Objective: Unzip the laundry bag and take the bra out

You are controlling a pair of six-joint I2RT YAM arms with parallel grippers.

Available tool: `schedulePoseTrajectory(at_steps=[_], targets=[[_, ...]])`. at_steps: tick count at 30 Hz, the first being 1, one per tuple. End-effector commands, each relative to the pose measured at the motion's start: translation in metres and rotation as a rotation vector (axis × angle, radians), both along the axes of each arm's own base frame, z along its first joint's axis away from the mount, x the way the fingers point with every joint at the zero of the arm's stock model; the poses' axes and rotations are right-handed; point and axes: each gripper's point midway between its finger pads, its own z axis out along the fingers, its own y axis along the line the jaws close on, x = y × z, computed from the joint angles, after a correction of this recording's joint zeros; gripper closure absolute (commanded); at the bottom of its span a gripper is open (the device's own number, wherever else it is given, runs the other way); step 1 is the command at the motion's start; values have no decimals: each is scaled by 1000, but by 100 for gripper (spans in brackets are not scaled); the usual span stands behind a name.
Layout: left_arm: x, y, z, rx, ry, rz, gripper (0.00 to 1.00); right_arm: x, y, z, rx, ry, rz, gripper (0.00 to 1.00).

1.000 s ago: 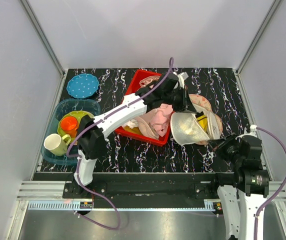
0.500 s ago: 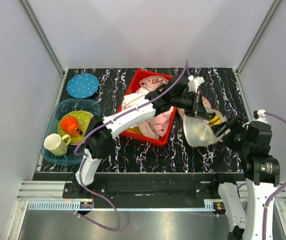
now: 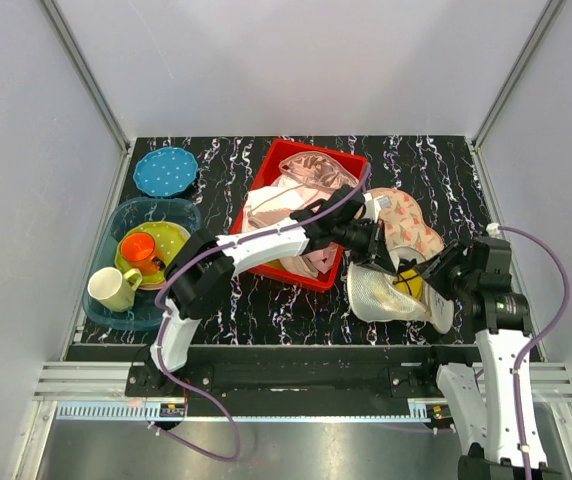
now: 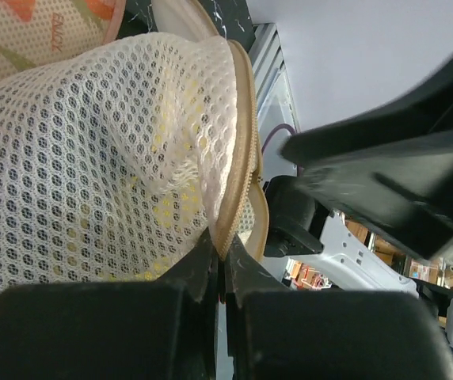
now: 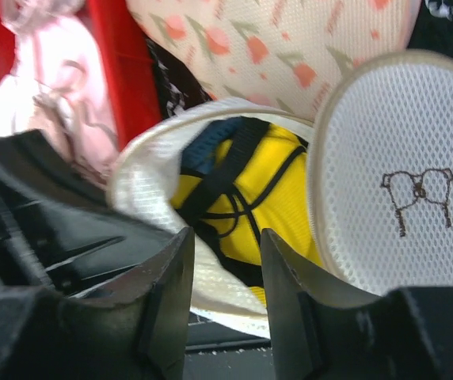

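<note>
Unzipped cream-white mesh laundry bag [image 3: 376,295] is being pinched by left gripper's [image 4: 218,255] jaws; navy-and-yellow bra [image 5: 238,194] is presumably being targeted by right gripper's [image 5: 226,245] spread jaws.

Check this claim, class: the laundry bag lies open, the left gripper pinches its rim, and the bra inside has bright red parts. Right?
Wrong colour: the right wrist view shows the bra has bright yellow parts, not red. The laundry bag does lie open, with the left gripper pinching its rim.
</note>
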Motion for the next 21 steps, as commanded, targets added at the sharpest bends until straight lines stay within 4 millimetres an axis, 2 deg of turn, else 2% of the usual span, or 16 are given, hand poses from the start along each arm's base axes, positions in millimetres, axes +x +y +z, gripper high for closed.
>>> schedulePoseTrajectory(at_steps=[1, 5, 9, 10, 11, 13, 16, 17, 19, 20, 21], targets=[[-7, -2, 65, -173, -100, -37, 100, 4, 12, -11, 41, 0, 72, 52], [-7, -2, 65, -175, -95, -36, 100, 4, 17, -25, 70, 65, 91, 44], [-8, -2, 66, -178, -95, -36, 100, 2, 13, -42, 75, 118, 52, 34], [-8, -1, 67, -179, -96, -36, 100, 1, 13, -47, 76, 132, 46, 26], [-8, -1, 66, -178, -95, -34, 100, 1, 14, -53, 89, 152, 39, 23], [-9, -1, 64, -175, -87, -36, 100, 6, 17, -54, 111, 154, 50, 22], [-10, -1, 62, -177, -68, -40, 100, 13, 20, -70, 144, 178, 46, 23], [-11, -1, 62, -176, -65, -41, 100, 12, 21, -81, 156, 207, 42, 31], [-13, -2, 65, -183, -64, -49, 100, 19, 22, -81, 163, 185, 45, 48], [-14, -2, 66, -186, -65, -52, 100, 23, 21, -75, 157, 167, 45, 61], [-16, -2, 68, -191, -68, -58, 100, 26, 19, -67, 149, 146, 39, 91]])
